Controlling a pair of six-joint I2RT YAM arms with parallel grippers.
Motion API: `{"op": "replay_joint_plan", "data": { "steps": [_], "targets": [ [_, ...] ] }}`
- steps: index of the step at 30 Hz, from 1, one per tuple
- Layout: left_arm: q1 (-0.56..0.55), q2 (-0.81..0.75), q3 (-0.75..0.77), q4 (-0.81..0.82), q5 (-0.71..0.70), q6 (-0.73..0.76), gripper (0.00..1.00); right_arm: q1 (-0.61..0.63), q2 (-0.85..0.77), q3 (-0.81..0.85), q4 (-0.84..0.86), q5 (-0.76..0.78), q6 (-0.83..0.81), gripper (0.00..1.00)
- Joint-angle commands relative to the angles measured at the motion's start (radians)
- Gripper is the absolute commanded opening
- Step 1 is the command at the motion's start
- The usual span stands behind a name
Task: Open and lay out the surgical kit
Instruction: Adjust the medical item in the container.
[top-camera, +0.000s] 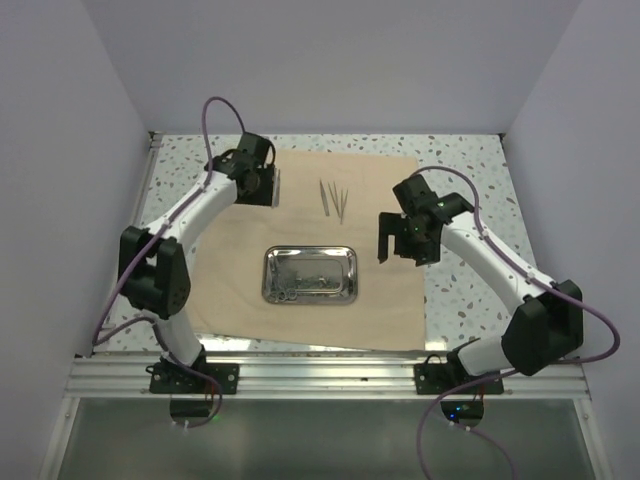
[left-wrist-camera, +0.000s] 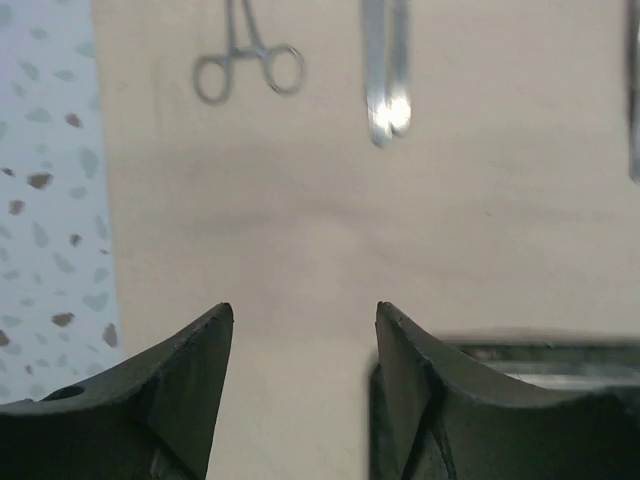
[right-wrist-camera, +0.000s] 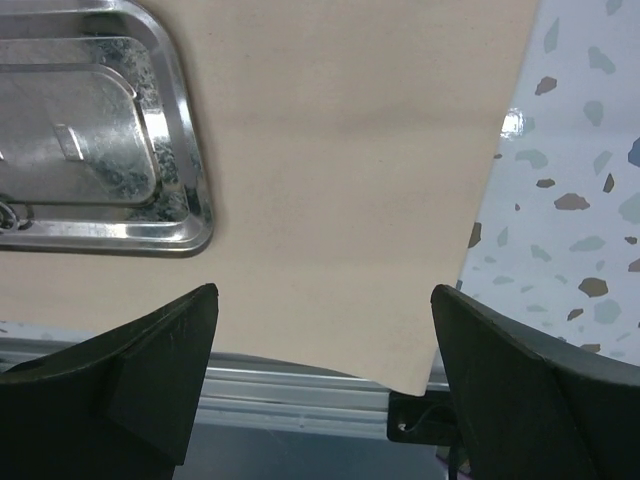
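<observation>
The beige cloth wrap (top-camera: 390, 300) lies spread flat on the table. The steel tray (top-camera: 310, 296) sits at its middle with a few ring-handled instruments (top-camera: 300, 283) inside. Several thin instruments (top-camera: 333, 200) lie on the cloth beyond the tray. My left gripper (top-camera: 270, 188) is open and empty over the cloth's far left part. The left wrist view shows it (left-wrist-camera: 305, 310) above bare cloth (left-wrist-camera: 300, 220), with ring-handled forceps (left-wrist-camera: 248, 70) and tweezers (left-wrist-camera: 385, 70) ahead. My right gripper (top-camera: 395, 243) is open and empty right of the tray. In the right wrist view it (right-wrist-camera: 325, 290) hangs above cloth (right-wrist-camera: 350, 180) beside the tray (right-wrist-camera: 190, 180).
The speckled tabletop (top-camera: 470, 290) shows around the cloth, also in the right wrist view (right-wrist-camera: 580, 200). A metal rail (top-camera: 320, 375) runs along the near edge. White walls (top-camera: 60, 150) close in the left, right and back sides.
</observation>
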Motion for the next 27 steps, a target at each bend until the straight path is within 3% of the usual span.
{"op": "replay_joint_plan", "data": {
  "steps": [1,5,9,17,27],
  "targets": [
    [-0.094,-0.122,-0.149,-0.042,0.111,-0.112,0.62,-0.003,-0.076,-0.035,0.029,-0.022,-0.020,0.91],
    [-0.184,-0.206,-0.287,-0.028,0.200,-0.241,0.51,-0.003,-0.111,-0.078,0.039,-0.027,-0.023,0.91],
    [-0.266,-0.252,-0.388,-0.016,0.208,-0.318,0.48,-0.003,-0.137,-0.097,0.039,-0.035,-0.027,0.91],
    [-0.399,-0.211,-0.452,0.005,0.237,-0.421,0.43,-0.001,-0.194,-0.129,0.017,-0.030,-0.041,0.91],
    [-0.430,-0.263,-0.524,0.002,0.153,-0.505,0.42,-0.001,-0.254,-0.178,0.003,-0.033,-0.044,0.92]
  ]
}}
